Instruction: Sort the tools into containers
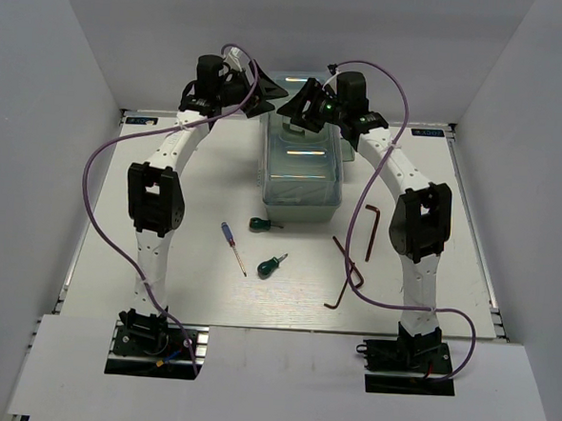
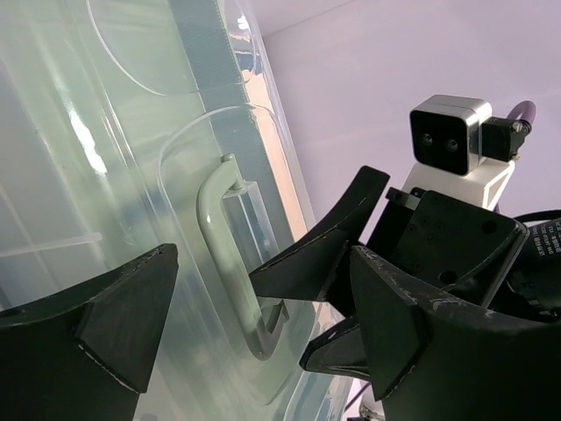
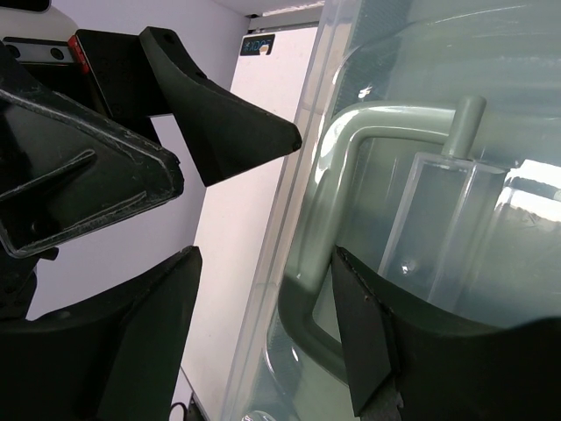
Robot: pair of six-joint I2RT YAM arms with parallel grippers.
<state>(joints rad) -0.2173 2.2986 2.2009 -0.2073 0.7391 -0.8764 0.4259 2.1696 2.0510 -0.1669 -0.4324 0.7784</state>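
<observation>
The mint-green toolbox [image 1: 302, 174] with its translucent lid stands at the middle back of the table. Both grippers hover over its far end. My left gripper [image 1: 260, 93] [image 2: 263, 263] is open, and the lid's pale handle [image 2: 230, 254] shows between its fingers. My right gripper [image 1: 297, 111] [image 3: 267, 263] is open astride the lid's long edge, one finger over the handle [image 3: 337, 184]. The tools lie in front of the box: a blue screwdriver [image 1: 233, 248], two green stubby screwdrivers [image 1: 264, 225] [image 1: 272, 264] and three hex keys [image 1: 370, 230] [image 1: 344, 274].
The two grippers stand close together, fingers nearly touching above the lid. The right wrist camera [image 2: 450, 136] shows in the left wrist view. White walls enclose the table on three sides. Purple cables loop from both arms.
</observation>
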